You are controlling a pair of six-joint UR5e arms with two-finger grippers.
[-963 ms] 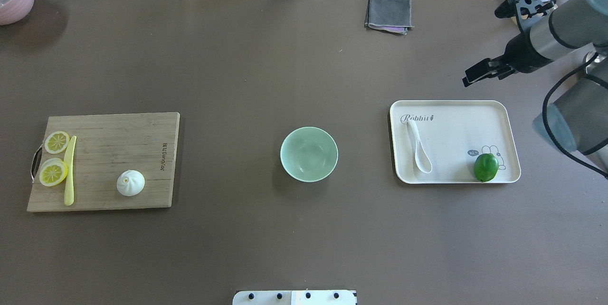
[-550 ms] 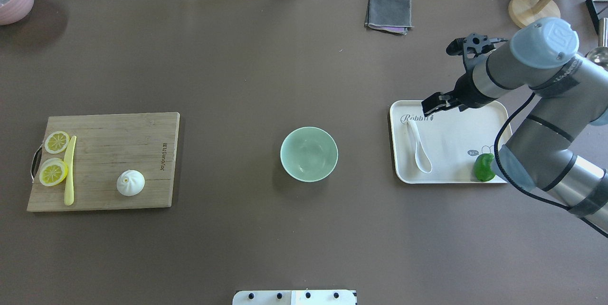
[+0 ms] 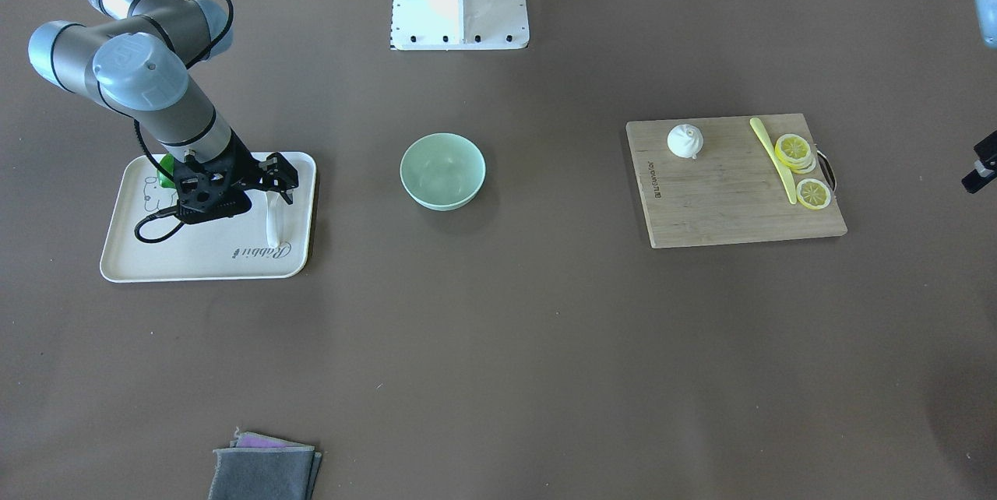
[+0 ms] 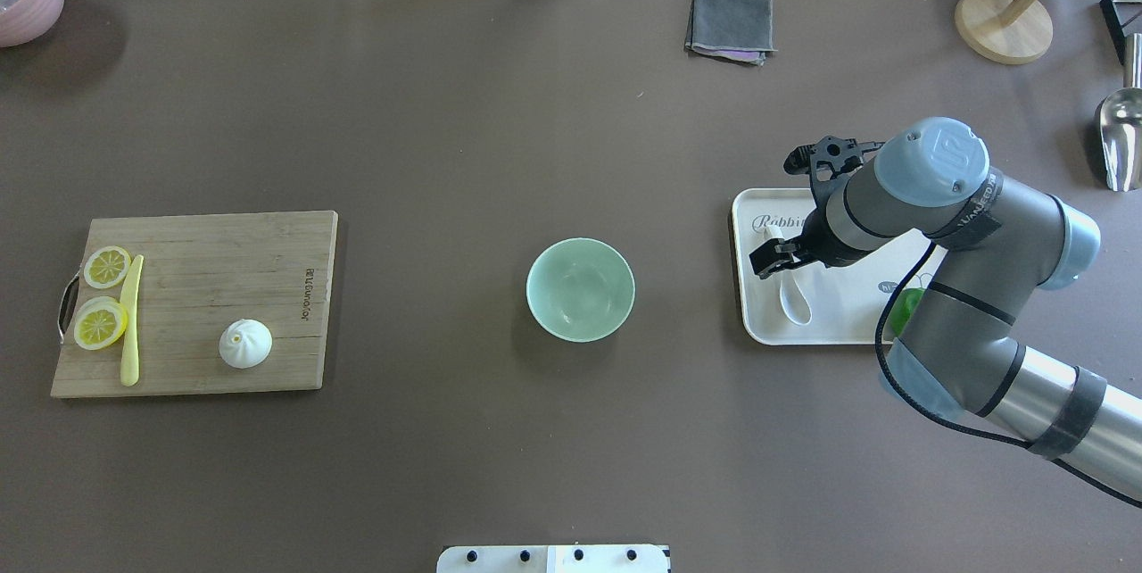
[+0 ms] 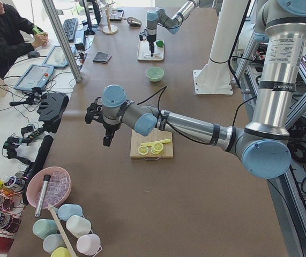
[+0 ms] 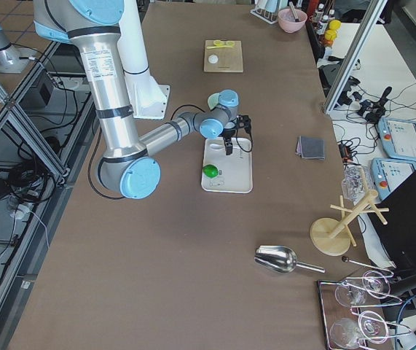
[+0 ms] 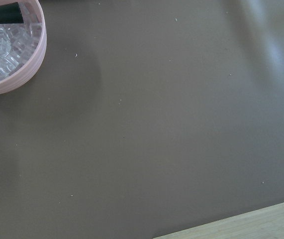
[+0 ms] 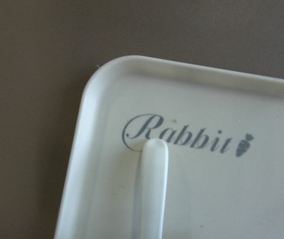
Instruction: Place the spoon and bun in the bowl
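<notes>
On the right of the overhead view, your right hand (image 4: 774, 257) hangs low over the left end of the white tray (image 4: 830, 323). Its fingers are parted on either side of the handle of the spoon (image 4: 792, 298) and it holds nothing. The spoon lies flat along the tray's left side; in the right wrist view its handle tip touches the printed word "Rabbit". You can see a green lime (image 4: 903, 310) at the tray's lower right, partly hidden behind the arm. The bowl (image 4: 580, 289) stands alone at mid-frame on the table (image 4: 535, 153), well apart from the tray. At the left of the frame the bun (image 4: 245, 344) sits on the wooden board (image 4: 232, 269), toward its lower middle, apart from the lemon slices (image 4: 100, 323) and yellow knife (image 4: 131, 319) at the board's left edge. Your left hand (image 5: 106, 140) hovers above the table beyond the board; you cannot tell from these views how far it is open.
</notes>
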